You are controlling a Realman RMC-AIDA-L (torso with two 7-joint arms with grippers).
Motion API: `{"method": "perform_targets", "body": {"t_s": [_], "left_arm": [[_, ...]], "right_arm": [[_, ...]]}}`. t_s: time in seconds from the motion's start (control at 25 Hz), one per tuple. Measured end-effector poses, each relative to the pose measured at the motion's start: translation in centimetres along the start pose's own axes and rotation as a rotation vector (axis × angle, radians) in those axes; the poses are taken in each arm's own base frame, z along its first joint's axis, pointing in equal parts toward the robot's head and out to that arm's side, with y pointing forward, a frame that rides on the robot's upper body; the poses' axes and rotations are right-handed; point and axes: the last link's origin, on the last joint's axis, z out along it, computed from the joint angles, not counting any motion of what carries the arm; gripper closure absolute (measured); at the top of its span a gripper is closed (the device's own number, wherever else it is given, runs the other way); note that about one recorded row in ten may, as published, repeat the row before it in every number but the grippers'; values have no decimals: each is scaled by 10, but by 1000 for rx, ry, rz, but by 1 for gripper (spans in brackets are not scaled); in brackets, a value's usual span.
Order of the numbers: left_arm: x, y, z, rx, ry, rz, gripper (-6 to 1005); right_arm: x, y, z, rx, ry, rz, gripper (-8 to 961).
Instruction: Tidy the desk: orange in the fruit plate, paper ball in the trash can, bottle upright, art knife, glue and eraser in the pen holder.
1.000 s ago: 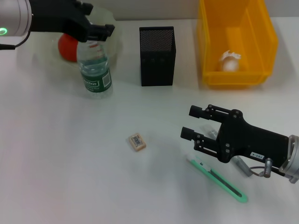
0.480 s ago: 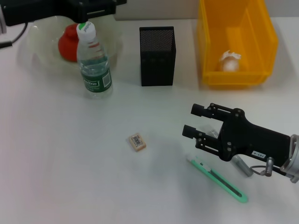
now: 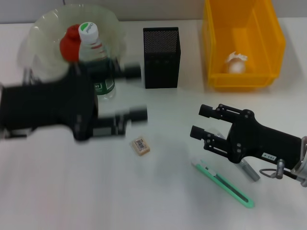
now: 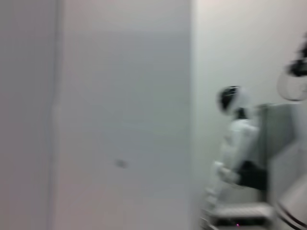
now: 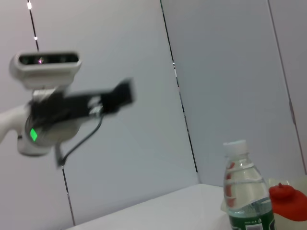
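Note:
The clear bottle [image 3: 96,52] with a green label stands upright in front of the fruit plate [image 3: 38,33]; it also shows in the right wrist view [image 5: 244,191]. The red-orange fruit [image 3: 69,43] lies in the plate. The paper ball [image 3: 236,63] lies in the yellow bin [image 3: 273,43]. The eraser [image 3: 140,145] lies mid-table. The green art knife [image 3: 223,184] and the grey glue stick [image 3: 249,170] lie at the front right. My left gripper [image 3: 136,93] is open, blurred by motion, right of the bottle. My right gripper [image 3: 199,121] is open above the glue, partly hiding it.
The black mesh pen holder [image 3: 161,57] stands at the back centre, between the bottle and the bin. The left arm's dark body [image 3: 48,110] covers the table's left middle. The left wrist view shows a blurred wall and a white humanoid robot.
My left arm has swung from above the plate at the back left up and forward, in front of the bottle. My right gripper has shifted slightly right. The bottle stands free.

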Motion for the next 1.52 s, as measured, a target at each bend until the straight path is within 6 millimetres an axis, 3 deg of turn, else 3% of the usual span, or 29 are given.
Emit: {"method": "perform_targets", "body": {"t_s": [0.04,0.28,0.32,0.4,0.44,0.48,0.52,0.56,0.64,1.04,1.32,1.52], "left_arm": [[-12,8,-1,-41,-25,-29,300],[-38,19,-6,-54,-102,-122,301],[-40,20,-6,-52,-102,-128,301],[-44,21,-7,-48,-103,-141,302],[-49,24,-8,-46,-104,-156,302],[-49,24,-8,-46,-104,-156,302],[-51,25,-8,-46,-105,-161,302],[-52,25,-8,-47,-105,-165,302],[-53,26,-9,-46,-105,-174,303],[-59,32,-12,-33,-101,-163,304],[-60,32,-13,-28,-104,-163,305],[-60,29,-13,-16,-110,-159,306]], "right_arm": [[-2,-2,-1,-1,0,9,365],[-21,-12,-13,-26,14,85,364],[-35,-18,-18,-55,40,112,364],[-44,-20,-21,-77,57,113,364],[-60,-22,-26,-108,78,91,364],[-60,-22,-26,-108,78,91,364],[-75,-22,-29,-129,93,71,364],[-75,-22,-29,-129,93,71,364],[-94,-22,-30,-153,118,59,364],[-110,-21,-27,-186,177,79,364],[-152,-30,-18,-65,514,211,364],[-186,-27,5,-16,773,260,365]]}}
